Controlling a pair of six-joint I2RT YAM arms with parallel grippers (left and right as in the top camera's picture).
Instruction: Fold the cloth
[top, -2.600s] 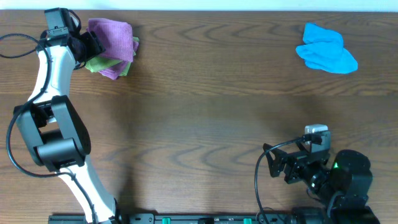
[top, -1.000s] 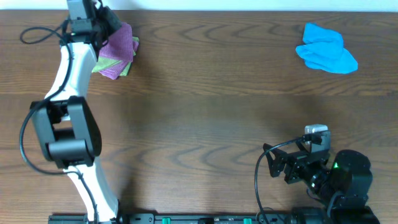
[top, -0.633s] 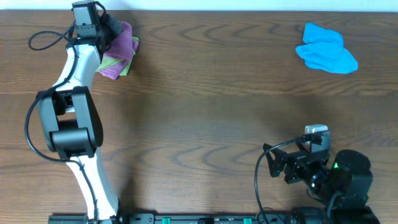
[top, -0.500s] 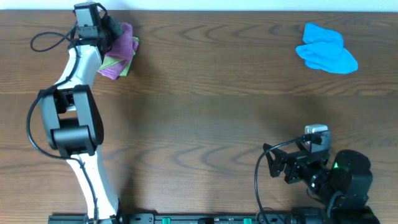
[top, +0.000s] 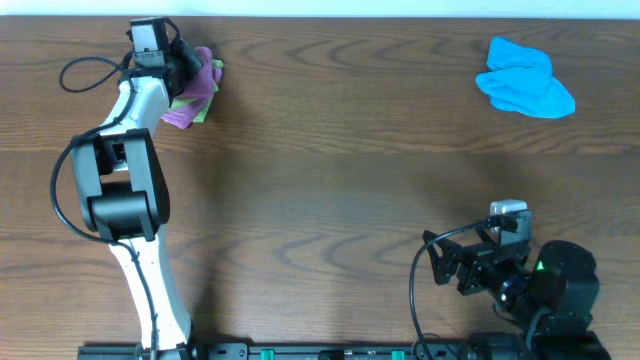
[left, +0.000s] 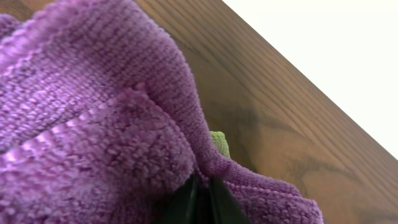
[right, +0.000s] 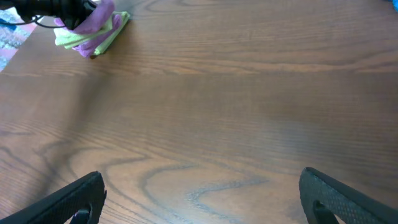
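The lilac-purple cloth (top: 203, 72) lies bunched at the table's far left corner, partly on top of a lime-green cloth (top: 176, 99). My left gripper (top: 190, 62) sits at its left edge, shut on a fold of it. In the left wrist view the purple cloth (left: 93, 124) fills the left and bottom of the frame and a ridge of it is pinched at the gripper (left: 200, 200), with a bit of the green cloth (left: 219, 142) showing behind. My right gripper (right: 202, 199) hangs open over bare table near the front right, far from the cloth (right: 98, 15).
A bright blue cloth (top: 525, 78) lies crumpled at the far right. The table's back edge (left: 292, 81) runs just behind the purple pile. The right arm's base (top: 550, 285) sits at the front right corner, with cables around it.
The left gripper has moved right along the back edge, carrying the cloth's left part over itself, so the purple pile looks narrower. The right arm has not moved.
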